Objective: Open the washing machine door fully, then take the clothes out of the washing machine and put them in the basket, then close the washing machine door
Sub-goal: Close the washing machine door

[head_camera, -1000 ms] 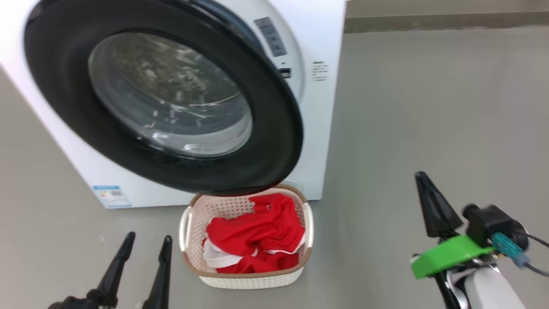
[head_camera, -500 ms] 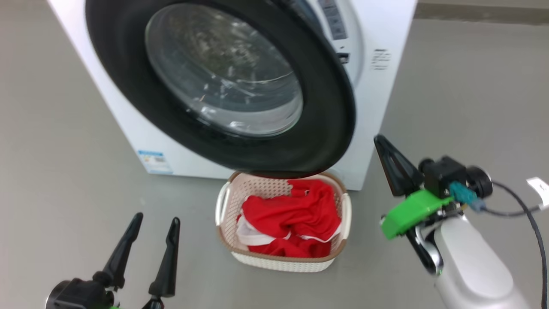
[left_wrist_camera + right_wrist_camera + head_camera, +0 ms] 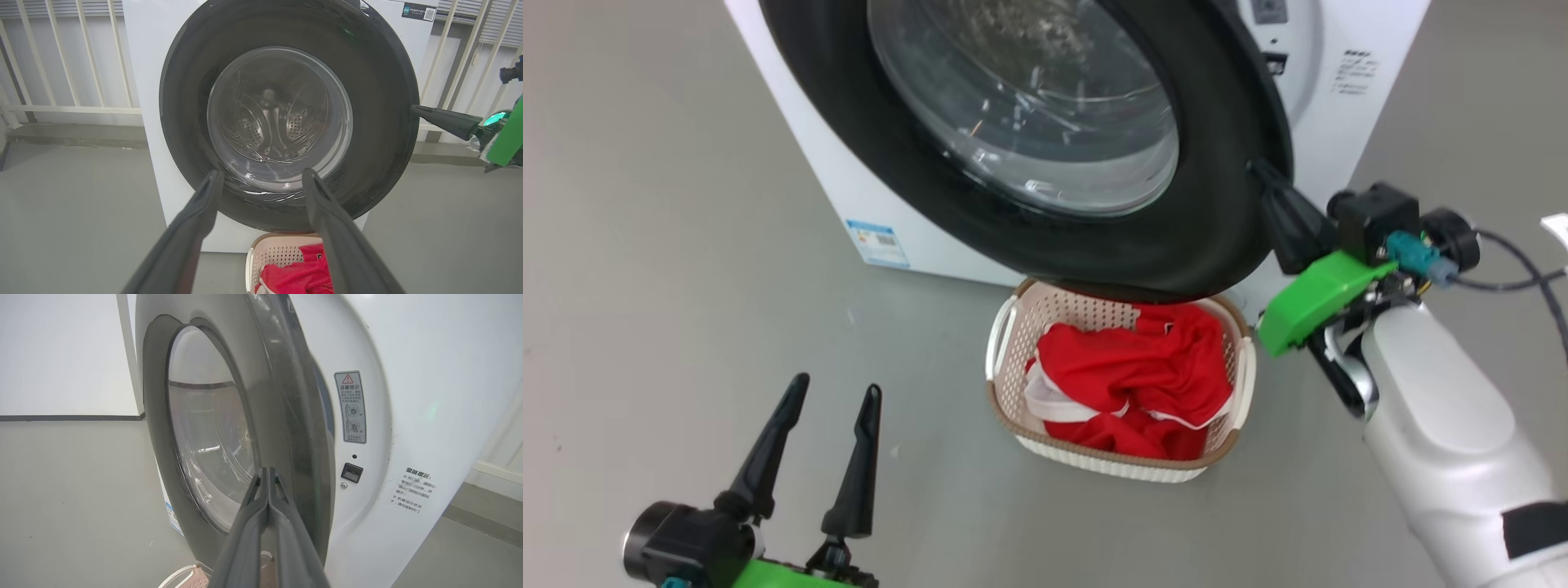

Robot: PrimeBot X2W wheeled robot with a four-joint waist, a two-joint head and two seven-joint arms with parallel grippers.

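Black fingers of the right end effector (image 3: pixel 1260 171) were pressed together, their tips at the right edge of the washing machine door (image 3: pixel 1217 237). The door stood ajar from the washing machine (image 3: pixel 1331 131). Below the door, the basket (image 3: pixel 1003 347) held the clothes (image 3: pixel 1127 367) on the floor. The left end effector (image 3: pixel 837 384) hovered spread, empty.

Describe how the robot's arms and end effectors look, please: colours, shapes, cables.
Both the left end effector and the right end effector have two long, tapered black fingers on a bright green bracket. The right arm has a glossy white forearm, a black boxy module with a teal connector and a thin black cable.
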